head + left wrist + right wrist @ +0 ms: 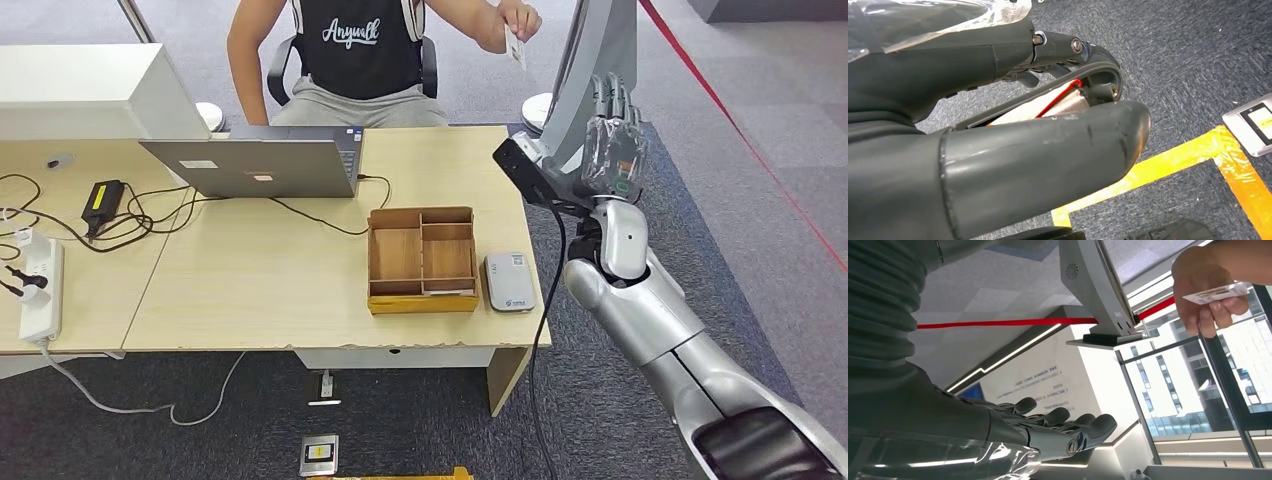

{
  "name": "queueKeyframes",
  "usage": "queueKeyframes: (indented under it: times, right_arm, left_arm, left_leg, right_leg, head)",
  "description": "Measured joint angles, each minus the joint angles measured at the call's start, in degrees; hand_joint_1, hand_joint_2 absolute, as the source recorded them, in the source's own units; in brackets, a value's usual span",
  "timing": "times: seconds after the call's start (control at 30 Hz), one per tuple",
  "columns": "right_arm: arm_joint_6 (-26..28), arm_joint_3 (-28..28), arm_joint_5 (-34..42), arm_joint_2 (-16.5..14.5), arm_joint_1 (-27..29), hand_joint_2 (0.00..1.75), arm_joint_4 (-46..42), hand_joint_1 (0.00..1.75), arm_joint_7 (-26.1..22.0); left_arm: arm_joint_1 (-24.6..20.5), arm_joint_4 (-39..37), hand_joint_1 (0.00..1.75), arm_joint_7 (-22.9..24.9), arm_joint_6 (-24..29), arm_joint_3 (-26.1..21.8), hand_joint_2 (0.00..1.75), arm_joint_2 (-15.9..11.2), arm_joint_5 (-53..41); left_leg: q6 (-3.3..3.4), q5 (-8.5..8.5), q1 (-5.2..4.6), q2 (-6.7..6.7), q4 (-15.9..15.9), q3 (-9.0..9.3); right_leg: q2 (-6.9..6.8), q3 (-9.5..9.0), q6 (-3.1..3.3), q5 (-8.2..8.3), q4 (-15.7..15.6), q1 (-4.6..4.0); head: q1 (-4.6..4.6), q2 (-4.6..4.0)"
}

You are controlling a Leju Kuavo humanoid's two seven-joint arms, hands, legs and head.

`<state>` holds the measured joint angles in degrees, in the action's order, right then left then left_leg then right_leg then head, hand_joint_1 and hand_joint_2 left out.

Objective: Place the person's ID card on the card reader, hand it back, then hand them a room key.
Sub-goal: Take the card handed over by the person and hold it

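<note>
An open grey laptop [262, 165] sits at the desk's [250, 290] far edge with a black cable running from it. To its left lie a white power strip [40, 290] and a black adapter [104, 203] among tangled cords. A white monitor [85, 92] stands at the far left, and yellow tape [1193, 150] marks the grey carpet.

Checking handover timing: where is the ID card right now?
In the head view the ID card is pinched in the person's hand, above and apart from the robot's raised right hand.

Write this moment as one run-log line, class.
stage: card handover | right hand: raised, open, empty | card: in person's hand, apart from right hand | card reader: bare, on desk
</note>
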<state>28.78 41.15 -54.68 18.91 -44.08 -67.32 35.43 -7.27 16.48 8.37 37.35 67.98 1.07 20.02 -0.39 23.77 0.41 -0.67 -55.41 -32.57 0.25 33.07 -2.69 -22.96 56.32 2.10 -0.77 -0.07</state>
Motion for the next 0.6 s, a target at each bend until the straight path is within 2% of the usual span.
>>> queueKeyframes:
  times: [0.27, 0.6]
  right_arm:
    - [-0.4, 2.6, -0.1, 0.0, -0.1, 1.75, 0.5, 0.0, 0.0]
    - [-4.4, 5.2, -0.9, -0.1, -1.6, 1.75, 2.1, 0.0, 0.4]
  left_arm:
    - [-0.1, 0.0, 0.0, 0.5, -0.3, 0.8, 0.0, 0.0, -0.3]
    - [-0.2, 0.0, 0.0, 1.2, -0.3, 1.4, 0.0, -0.2, -0.7]
  left_leg:
    - [0.0, 0.0, 0.0, 0.02, 0.0, 0.0]
    - [0.0, 0.01, 0.02, 0.02, 0.0, -0.01]
  right_leg:
    - [0.01, 0.0, 0.0, 0.0, 0.0, 0.0]
    - [0.01, 0.0, 0.0, 0.0, 0.0, -0.02]
  head:
    - [-0.01, -0.01]
    - [0.0, -0.01]
